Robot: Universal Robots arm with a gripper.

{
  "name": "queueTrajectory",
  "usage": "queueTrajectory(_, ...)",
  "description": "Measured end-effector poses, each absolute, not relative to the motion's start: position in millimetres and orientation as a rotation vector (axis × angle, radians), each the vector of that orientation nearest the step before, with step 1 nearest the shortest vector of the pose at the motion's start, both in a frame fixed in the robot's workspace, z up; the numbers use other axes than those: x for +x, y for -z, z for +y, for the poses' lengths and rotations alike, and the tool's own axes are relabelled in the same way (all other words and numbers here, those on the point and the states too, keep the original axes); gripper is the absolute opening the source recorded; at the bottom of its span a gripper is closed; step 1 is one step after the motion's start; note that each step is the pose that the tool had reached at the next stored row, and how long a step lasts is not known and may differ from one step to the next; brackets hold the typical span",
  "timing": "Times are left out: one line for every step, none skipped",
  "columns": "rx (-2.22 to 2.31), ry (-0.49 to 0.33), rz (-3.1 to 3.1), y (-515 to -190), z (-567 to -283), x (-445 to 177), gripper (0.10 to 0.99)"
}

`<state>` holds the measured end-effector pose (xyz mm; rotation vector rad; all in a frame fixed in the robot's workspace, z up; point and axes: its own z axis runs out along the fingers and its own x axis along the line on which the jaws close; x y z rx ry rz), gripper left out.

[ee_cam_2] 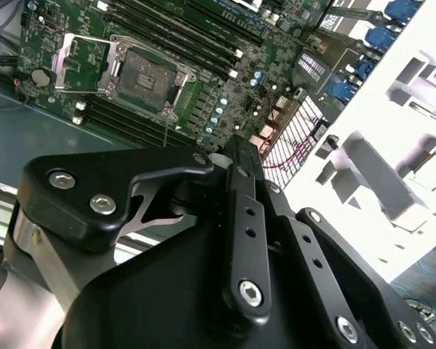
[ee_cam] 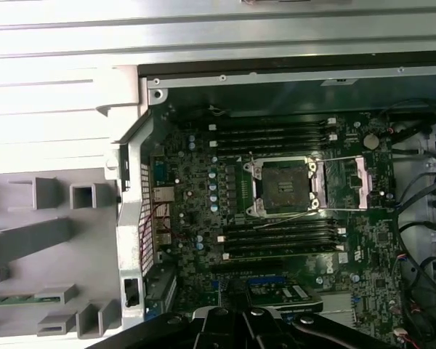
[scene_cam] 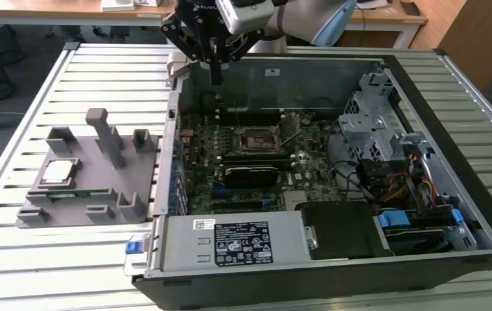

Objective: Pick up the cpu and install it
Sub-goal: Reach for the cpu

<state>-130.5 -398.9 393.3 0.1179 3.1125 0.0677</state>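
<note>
Your gripper (scene_cam: 217, 78) hangs over the far edge of the open computer case (scene_cam: 315, 285), at about 12 o'clock from the black socket (scene_cam: 255, 139) on the motherboard in the exterior view. Its fingers (ee_cam_2: 236, 156) are drawn together with nothing between them. You hold no part.

The cpu (scene_cam: 58, 170) lies flat, silver top up, in a recess of the grey holder (scene_cam: 98, 194) on the slatted bench (scene_cam: 21, 97). That puts it outside the case, at roughly 9 o'clock from the socket and 8 o'clock from your gripper, well apart from both. A green memory stick (scene_cam: 69, 192) lies in the same holder, just beside the cpu at its 6 o'clock.

In both wrist views the socket's metal frame (ee_cam: 367, 182) is swung open beside the socket.
</note>
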Motion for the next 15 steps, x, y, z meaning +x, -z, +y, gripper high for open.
queueTrajectory(0.118,-0.068,3.112,-393.3,-398.9,-130.8,0.106)
queueTrajectory(0.118,-0.068,3.112,-393.2,-398.9,-131.2,0.106)
queueTrajectory(0.118,-0.068,3.112,-393.2,-398.9,-131.6,0.106)
queueTrajectory(0.118,-0.068,3.112,-393.2,-398.9,-131.9,0.106)
queueTrajectory(0.118,-0.068,3.112,-393.2,-398.9,-132.3,0.106)
queueTrajectory(0.118,-0.068,3.112,-393.2,-398.9,-132.7,0.106)
queueTrajectory(0.118,-0.068,3.112,-393.2,-398.9,-133.1,0.106)
queueTrajectory(0.118,-0.068,3.112,-393.2,-398.9,-133.5,0.106)
queueTrajectory(0.118,-0.068,3.112,-393.2,-398.9,-133.9,0.106)
queueTrajectory(0.118,-0.068,3.112,-393.2,-398.9,-134.3,0.106)
queueTrajectory(0.118,-0.068,3.112,-393.2,-398.9,-134.7,0.106)
queueTrajectory(0.118,-0.068,3.112,-393.2,-398.9,-135.2,0.106)
queueTrajectory(0.118,-0.068,3.113,-393.2,-398.9,-135.6,0.106)
queueTrajectory(0.118,-0.068,3.113,-393.2,-398.9,-136.0,0.106)
queueTrajectory(0.118,-0.068,3.112,-393.2,-398.9,-136.4,0.106)
